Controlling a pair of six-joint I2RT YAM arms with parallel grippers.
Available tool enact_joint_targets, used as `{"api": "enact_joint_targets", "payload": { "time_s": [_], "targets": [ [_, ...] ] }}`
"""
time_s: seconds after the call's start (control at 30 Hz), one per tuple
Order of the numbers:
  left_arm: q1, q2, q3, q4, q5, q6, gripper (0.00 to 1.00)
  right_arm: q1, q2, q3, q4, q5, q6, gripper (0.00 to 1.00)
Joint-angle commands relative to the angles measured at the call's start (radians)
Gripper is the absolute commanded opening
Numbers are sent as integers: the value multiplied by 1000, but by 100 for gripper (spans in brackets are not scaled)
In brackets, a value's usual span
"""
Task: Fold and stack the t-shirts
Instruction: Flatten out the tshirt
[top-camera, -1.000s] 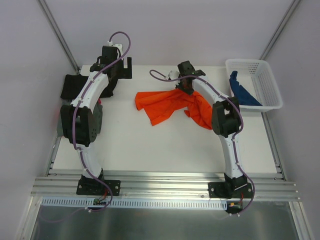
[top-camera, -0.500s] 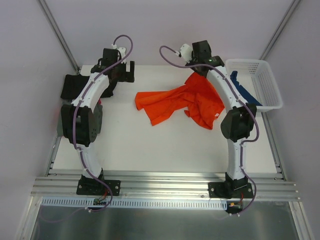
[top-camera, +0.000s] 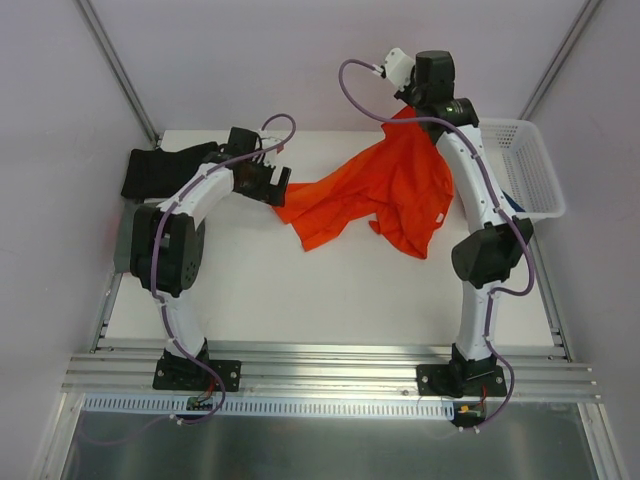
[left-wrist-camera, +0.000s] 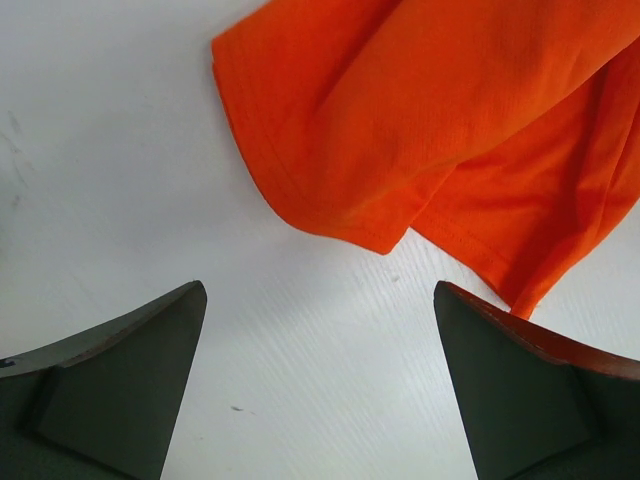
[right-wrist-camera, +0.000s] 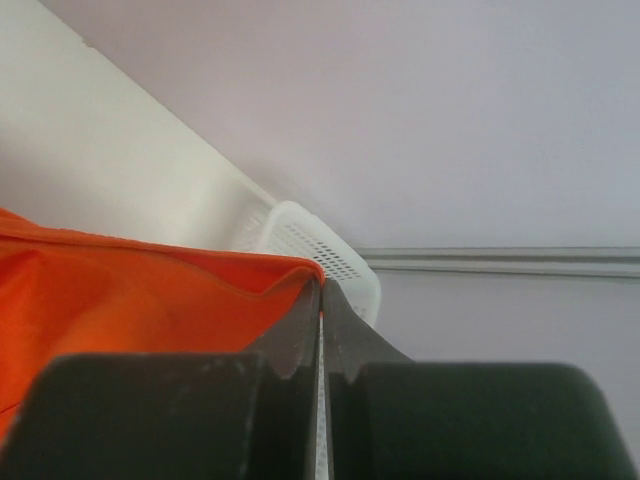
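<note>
A bright orange-red t-shirt (top-camera: 380, 195) lies crumpled at the middle back of the table. One edge of it is pulled up off the surface. My right gripper (top-camera: 405, 108) is raised high near the back wall and shut on that edge (right-wrist-camera: 321, 283), with cloth (right-wrist-camera: 130, 300) hanging to its left. My left gripper (top-camera: 278, 186) is low over the table at the shirt's left corner. It is open and its fingers (left-wrist-camera: 120, 380) straddle bare table just short of the cloth (left-wrist-camera: 420, 120). A black t-shirt (top-camera: 155, 170) lies at the back left.
A white mesh basket (top-camera: 530, 165) stands at the back right, beside the right arm, and also shows behind the right jaws (right-wrist-camera: 330, 255). A dark grey cloth (top-camera: 122, 245) shows at the table's left edge under the left arm's elbow. Walls close in on three sides.
The right gripper has risen up and back, lifting the orange shirt's edge. The left arm has swung from the back left over to the shirt's left corner.
</note>
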Motion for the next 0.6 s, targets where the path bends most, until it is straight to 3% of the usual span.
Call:
{"api": "enact_joint_targets", "payload": {
  "time_s": [0.0,0.27,0.43,0.57],
  "targets": [
    [-11,-92,-29,-21,32,41,99,-35,-18,54,62,51,-26,1],
    [-11,-103,-79,-79,136,3,98,-40,5,64,28,55,11,1],
    [-19,-22,-9,-108,277,-16,96,-41,47,77,52,59,-6,1],
    [-60,84,62,-126,206,33,95,-37,76,95,51,62,-2,1]
  ]
}}
